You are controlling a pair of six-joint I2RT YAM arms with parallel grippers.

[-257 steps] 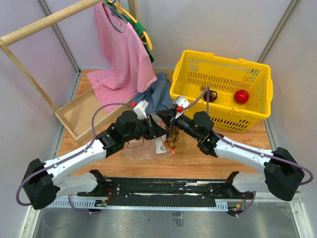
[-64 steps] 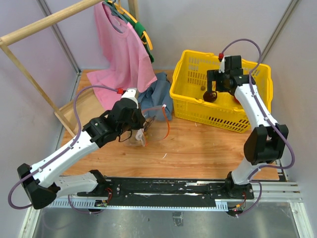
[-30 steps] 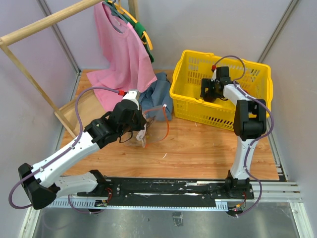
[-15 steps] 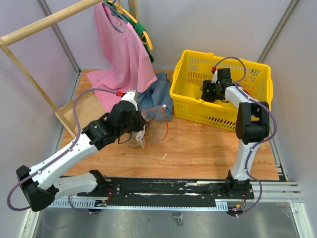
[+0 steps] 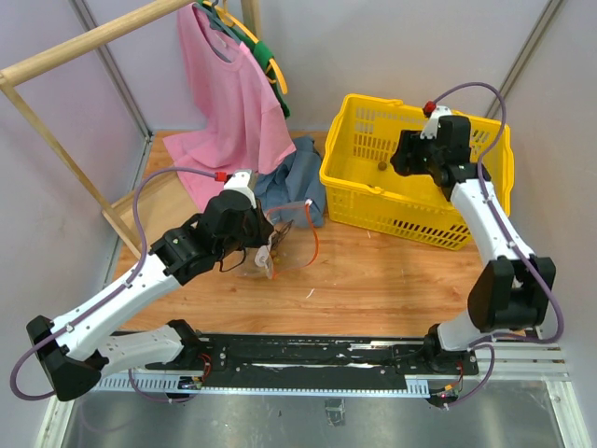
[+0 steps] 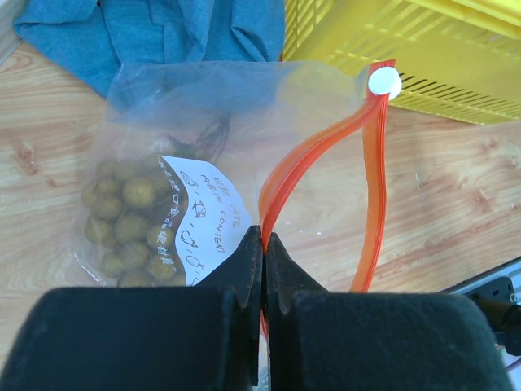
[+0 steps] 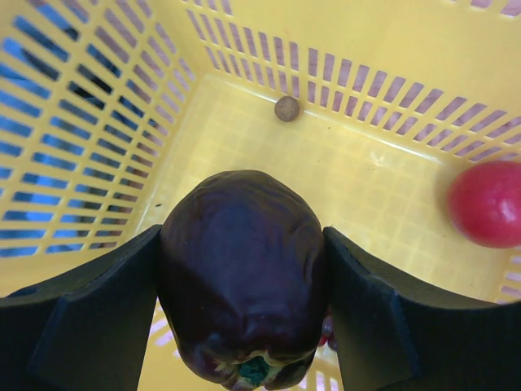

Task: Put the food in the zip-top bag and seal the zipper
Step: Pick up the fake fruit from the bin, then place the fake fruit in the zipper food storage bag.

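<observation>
The clear zip-top bag is held up by its mouth over the wooden table with the tan-yellow ball cluster inside, behind its white label. My left gripper is shut on the orange zipper at the mouth, which gapes open; the same left gripper shows beside the bag. My right gripper is shut on a dark purple fruit, held above the basket floor. The red round fruit lies in the basket. From above, my right gripper hangs over the basket.
The yellow basket stands at the back right, a small brown ball by its wall. A blue cloth lies between bag and basket. A pink shirt hangs on a wooden rack at the back left.
My right gripper has shut on the purple fruit and lifted it off the basket floor, the arm rising and swinging right. The left gripper holds the zipper as before.
</observation>
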